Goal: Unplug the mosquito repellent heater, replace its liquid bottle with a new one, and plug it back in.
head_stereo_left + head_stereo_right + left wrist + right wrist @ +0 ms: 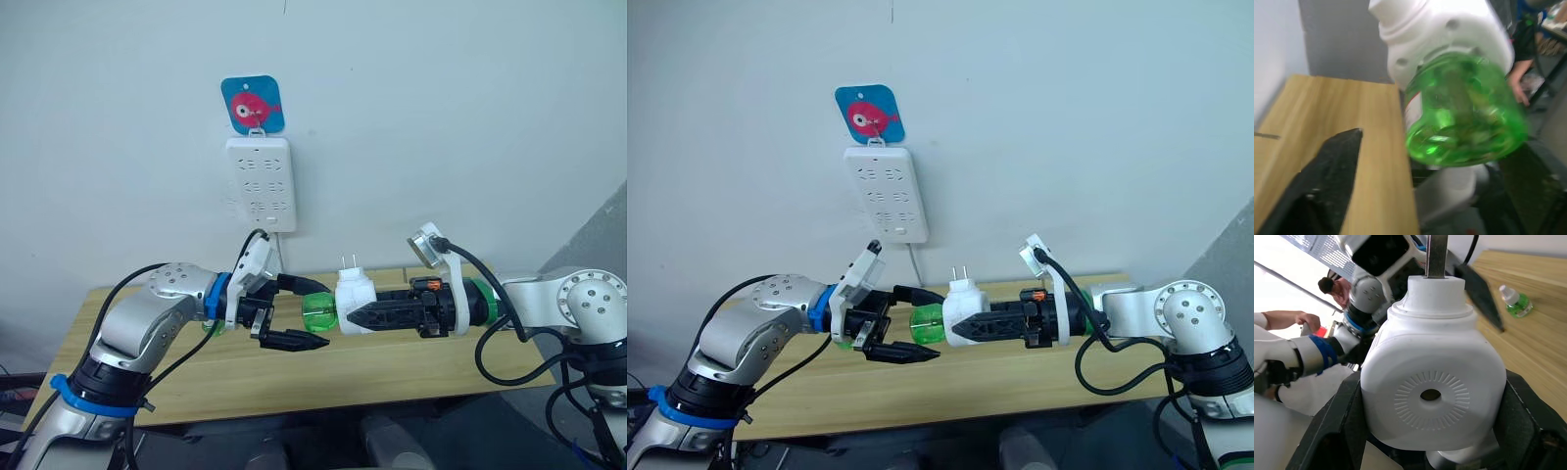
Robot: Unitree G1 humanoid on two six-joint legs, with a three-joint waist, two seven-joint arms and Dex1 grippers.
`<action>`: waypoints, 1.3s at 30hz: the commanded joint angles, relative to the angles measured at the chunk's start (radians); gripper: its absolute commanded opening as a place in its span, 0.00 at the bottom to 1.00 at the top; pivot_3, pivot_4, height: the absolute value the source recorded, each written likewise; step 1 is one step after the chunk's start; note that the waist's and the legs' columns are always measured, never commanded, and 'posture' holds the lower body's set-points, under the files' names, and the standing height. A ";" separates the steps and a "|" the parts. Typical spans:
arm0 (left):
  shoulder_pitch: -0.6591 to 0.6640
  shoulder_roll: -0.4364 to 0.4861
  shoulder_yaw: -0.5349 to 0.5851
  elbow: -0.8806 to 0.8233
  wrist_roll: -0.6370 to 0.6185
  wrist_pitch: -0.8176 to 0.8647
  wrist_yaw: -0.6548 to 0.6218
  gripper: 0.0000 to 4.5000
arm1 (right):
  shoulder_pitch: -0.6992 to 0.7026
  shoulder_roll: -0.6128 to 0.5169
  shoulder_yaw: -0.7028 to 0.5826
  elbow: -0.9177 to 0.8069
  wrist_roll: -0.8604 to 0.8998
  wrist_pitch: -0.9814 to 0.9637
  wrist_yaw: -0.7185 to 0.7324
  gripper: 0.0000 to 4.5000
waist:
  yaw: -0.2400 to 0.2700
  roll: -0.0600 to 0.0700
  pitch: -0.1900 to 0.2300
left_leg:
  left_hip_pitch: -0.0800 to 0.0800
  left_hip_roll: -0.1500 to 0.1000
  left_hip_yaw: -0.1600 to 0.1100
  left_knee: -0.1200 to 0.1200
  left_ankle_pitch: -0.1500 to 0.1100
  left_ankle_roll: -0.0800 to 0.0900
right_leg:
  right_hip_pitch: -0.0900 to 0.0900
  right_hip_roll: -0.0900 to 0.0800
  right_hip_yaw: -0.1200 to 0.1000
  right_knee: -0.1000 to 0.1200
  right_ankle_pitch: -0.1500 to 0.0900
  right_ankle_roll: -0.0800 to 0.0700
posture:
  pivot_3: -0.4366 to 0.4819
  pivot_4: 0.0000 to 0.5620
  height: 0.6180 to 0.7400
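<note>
My right gripper (358, 314) is shut on the white mosquito repellent heater (355, 294), held above the table with its two metal prongs pointing toward the wall. A green liquid bottle (317, 312) sticks out of the heater's side toward my left arm. The open left gripper (939, 324) straddles this bottle, one finger on the wall side and one on the front side; whether they touch it is unclear. In the right wrist view the heater's vented round face (1431, 395) sits between my fingers. A second green bottle (1515, 303) with a white cap lies on the table behind my left wrist.
The white multi-socket power strip (260, 183) hangs on the wall above the table's back edge, under a blue card with a pink fish (253, 103); its cord drops behind the wooden table (392, 372). A person's hand (1305, 322) is off to the side.
</note>
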 commanded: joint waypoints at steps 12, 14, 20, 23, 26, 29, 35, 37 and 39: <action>0.145 -0.196 0.097 -0.011 0.270 -0.712 0.126 1.00 | 0.048 -0.044 -0.057 0.022 0.111 -0.065 -0.051 0.66 | 0.004 0.000 0.000 | 0.000 0.000 0.003 0.001 0.000 0.000 | 0.001 -0.001 0.003 -0.001 0.000 0.000 | 0.29 0.11 0.76; 0.134 -0.215 0.081 0.022 0.292 -0.758 0.130 1.00 | 0.044 -0.041 -0.054 0.024 0.110 -0.067 -0.054 0.66 | 0.004 0.000 0.000 | 0.000 0.000 0.003 0.002 0.000 0.000 | 0.001 -0.001 0.003 0.000 0.000 0.000 | 0.29 0.11 0.76; 0.111 -0.235 0.059 0.040 0.287 -0.777 0.143 0.91 | 0.039 -0.035 -0.049 0.013 0.099 -0.066 -0.057 0.66 | 0.002 0.000 0.000 | 0.000 0.000 0.003 0.001 0.000 0.000 | 0.000 -0.001 0.003 -0.001 0.000 0.000 | 0.29 0.11 0.76; 0.115 -0.228 0.054 0.025 0.275 -0.763 0.141 0.74 | 0.041 -0.033 -0.050 0.010 0.099 -0.068 -0.060 0.66 | 0.001 0.000 0.000 | 0.000 0.000 0.002 0.001 0.000 0.000 | 0.000 0.000 0.002 0.000 0.000 0.000 | 0.28 0.11 0.76; 0.109 -0.214 0.055 -0.005 0.246 -0.690 0.150 0.53 | 0.042 -0.033 -0.050 0.009 0.096 -0.069 -0.061 0.66 | 0.001 0.000 0.000 | 0.000 0.000 0.002 0.001 0.000 0.000 | 0.001 0.000 0.002 0.000 0.000 0.000 | 0.28 0.11 0.76; 0.101 -0.129 0.045 -0.079 0.163 -0.473 0.125 0.51 | 0.038 -0.034 -0.052 0.012 0.092 -0.068 -0.058 0.66 | 0.001 0.000 0.000 | 0.000 0.000 0.002 0.001 0.000 0.000 | 0.000 0.000 0.002 0.000 0.000 0.000 | 0.29 0.11 0.76; -0.106 0.122 0.043 -0.105 -0.314 0.420 0.167 0.51 | 0.020 -0.054 -0.056 -0.010 0.064 -0.029 0.018 0.66 | 0.001 -0.001 0.005 | 0.000 0.000 -0.001 0.001 0.000 0.000 | 0.000 0.000 0.000 0.001 0.000 0.000 | 0.31 0.12 0.76; -0.181 0.138 0.031 -0.048 -0.369 0.543 0.153 0.51 | 0.015 -0.061 -0.056 -0.027 0.053 -0.014 0.055 0.66 | 0.002 -0.001 0.006 | 0.000 0.000 -0.002 0.001 0.000 0.000 | 0.000 0.001 -0.001 0.000 0.000 0.000 | 0.31 0.12 0.76; -0.234 0.110 0.033 -0.010 -0.378 0.578 0.167 0.51 | 0.010 -0.062 -0.053 -0.035 0.051 -0.010 0.075 0.66 | 0.002 -0.001 0.006 | 0.000 -0.001 -0.001 0.001 0.000 0.000 | 0.001 0.001 -0.001 0.000 0.000 0.001 | 0.31 0.12 0.76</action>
